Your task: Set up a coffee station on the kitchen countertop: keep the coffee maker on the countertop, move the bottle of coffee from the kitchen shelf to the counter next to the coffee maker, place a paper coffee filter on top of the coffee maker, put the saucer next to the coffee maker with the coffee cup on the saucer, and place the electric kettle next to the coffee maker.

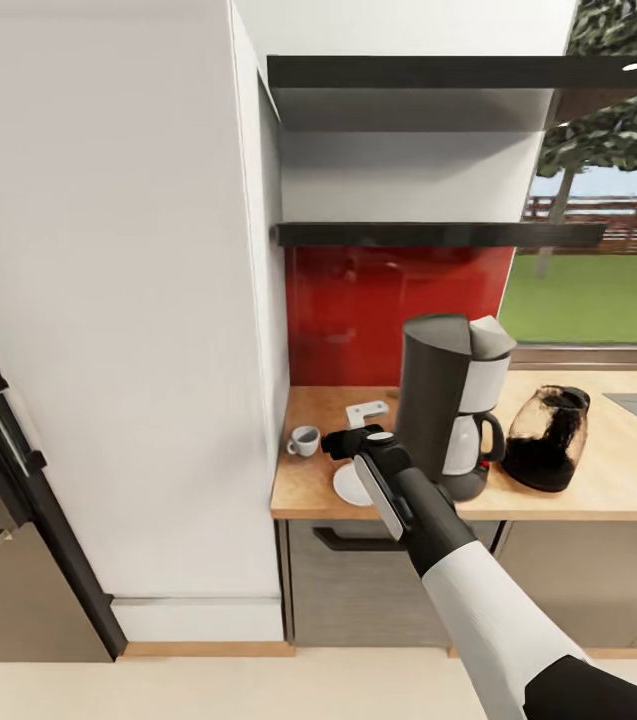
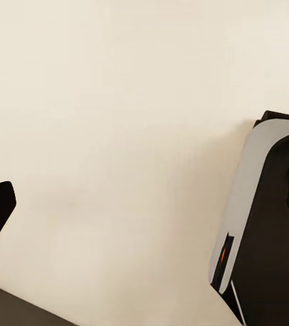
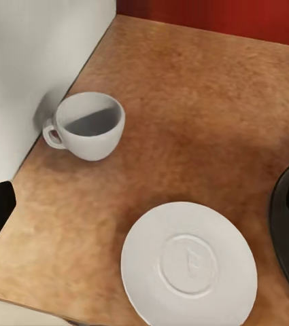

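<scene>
Crockery is the concern: the coffee cup stands upright on the countertop by the white wall, apart from the empty saucer beside the coffee maker. Likely light, rigid, glazed and slippery, so pinch its rim or handle. The right gripper above them is open.

1 coffee maker, 1 cup, 1 saucer, 1 kettle, 2 shelves, 1 white box
</scene>
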Motion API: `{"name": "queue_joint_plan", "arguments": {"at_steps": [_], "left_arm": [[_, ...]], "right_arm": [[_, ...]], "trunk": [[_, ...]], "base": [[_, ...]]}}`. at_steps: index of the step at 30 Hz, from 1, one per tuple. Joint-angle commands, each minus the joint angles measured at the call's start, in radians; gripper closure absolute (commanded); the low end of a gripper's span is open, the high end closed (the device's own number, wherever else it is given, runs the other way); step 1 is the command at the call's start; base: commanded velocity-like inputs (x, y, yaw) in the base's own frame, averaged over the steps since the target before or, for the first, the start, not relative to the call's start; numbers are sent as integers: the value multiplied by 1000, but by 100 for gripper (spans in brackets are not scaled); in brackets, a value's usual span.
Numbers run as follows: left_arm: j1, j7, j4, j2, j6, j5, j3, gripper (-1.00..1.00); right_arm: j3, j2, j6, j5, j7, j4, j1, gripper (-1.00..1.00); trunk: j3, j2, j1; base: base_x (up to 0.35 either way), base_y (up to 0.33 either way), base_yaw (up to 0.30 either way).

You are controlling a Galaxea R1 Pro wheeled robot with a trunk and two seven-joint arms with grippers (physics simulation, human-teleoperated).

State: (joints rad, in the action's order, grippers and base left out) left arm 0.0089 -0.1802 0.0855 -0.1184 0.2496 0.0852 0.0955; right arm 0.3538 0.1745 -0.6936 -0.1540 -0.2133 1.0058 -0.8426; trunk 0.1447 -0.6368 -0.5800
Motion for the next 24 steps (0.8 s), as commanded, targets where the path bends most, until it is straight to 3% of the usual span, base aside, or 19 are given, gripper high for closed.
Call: {"name": "queue_joint_plan", "arguments": {"at_steps": [1, 11, 18, 24], "left_arm": [[0, 2, 2, 0, 3, 9, 3, -100], [-1, 4, -11, 1, 2, 8, 3, -100], [-1, 7, -49, 4, 1, 6, 3, -100], [1, 8, -53, 3, 0, 7, 3, -100]], "right_arm": [[2, 0, -3, -10, -9, 1, -1, -100], [-3, 0, -3, -8, -10, -1, -1, -100], [-56, 0, -6, -8, -11, -60, -1, -100], [-64, 0, -6, -9, -10, -92, -1, -100]], "trunk": [[1, -1, 0], [1, -1, 0], [1, -1, 0], [1, -1, 0]], "base": [[35, 3, 0], [252, 75, 0], [104, 34, 0], [89, 45, 0]]}}
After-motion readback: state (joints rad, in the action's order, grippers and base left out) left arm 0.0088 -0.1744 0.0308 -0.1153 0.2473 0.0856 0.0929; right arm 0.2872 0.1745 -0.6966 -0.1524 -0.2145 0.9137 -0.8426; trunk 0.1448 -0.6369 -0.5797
